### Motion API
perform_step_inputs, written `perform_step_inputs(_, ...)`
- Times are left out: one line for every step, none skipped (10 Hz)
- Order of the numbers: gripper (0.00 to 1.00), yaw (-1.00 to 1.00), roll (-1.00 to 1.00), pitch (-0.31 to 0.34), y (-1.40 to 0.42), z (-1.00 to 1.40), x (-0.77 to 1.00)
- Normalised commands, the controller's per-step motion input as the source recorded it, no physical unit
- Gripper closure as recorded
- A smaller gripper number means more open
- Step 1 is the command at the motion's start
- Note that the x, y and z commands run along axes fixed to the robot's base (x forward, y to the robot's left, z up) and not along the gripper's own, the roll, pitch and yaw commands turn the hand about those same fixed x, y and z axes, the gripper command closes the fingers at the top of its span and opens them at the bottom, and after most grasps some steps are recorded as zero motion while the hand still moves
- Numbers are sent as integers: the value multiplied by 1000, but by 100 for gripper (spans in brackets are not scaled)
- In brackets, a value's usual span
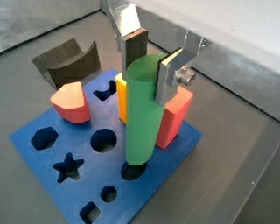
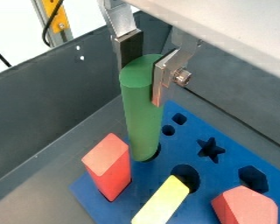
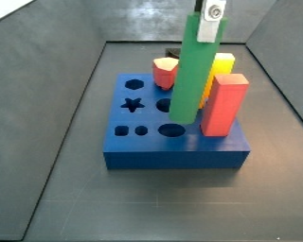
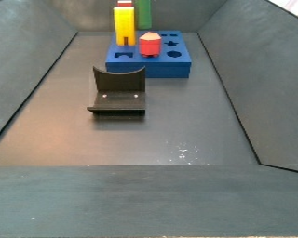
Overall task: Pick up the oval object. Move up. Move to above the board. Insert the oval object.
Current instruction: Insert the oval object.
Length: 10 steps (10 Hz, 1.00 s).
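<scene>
Gripper [image 1: 145,59]: two flat silver plate fingers [image 2: 167,77] showing in both wrist views, each wearing a dark rectangular pad. One plate is carrying a round silver screw head. Black cable [image 2: 52,24] running behind in a wrist view.

dark grey floor [image 4: 177,130] ringed by sloped grey walls [image 4: 257,65].

In a side view the gripper [image 3: 207,24] is cut off above the board [image 3: 177,151]. The oval object [image 4: 142,14] is held in the gripper.
</scene>
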Motion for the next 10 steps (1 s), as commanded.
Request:
perform_step_inputs(100, 57, 6, 0, 0, -440, -186)
perform_step_inputs(100, 146, 0, 0, 0, -534, -120)
perform_step_inputs(100, 237, 0, -21, 0, -551, -86)
perform_step_inputs(100, 274, 0, -57, 0, -549, 0)
perform_step_inputs(100, 314, -7, -40, 0, -571, 0)
perform_step_inputs(100, 320, 0, -11, 0, -583, 0)
perform_step_inputs(100, 297, 0, 0, 0, -609, 0)
perform_step_inputs(100, 257, 11, 0, -51, -674, 0)
perform_step_inputs(100, -17, 36, 23, 0, 0, -26)
perform_step_inputs(100, 0, 0, 0, 0, 0, 0)
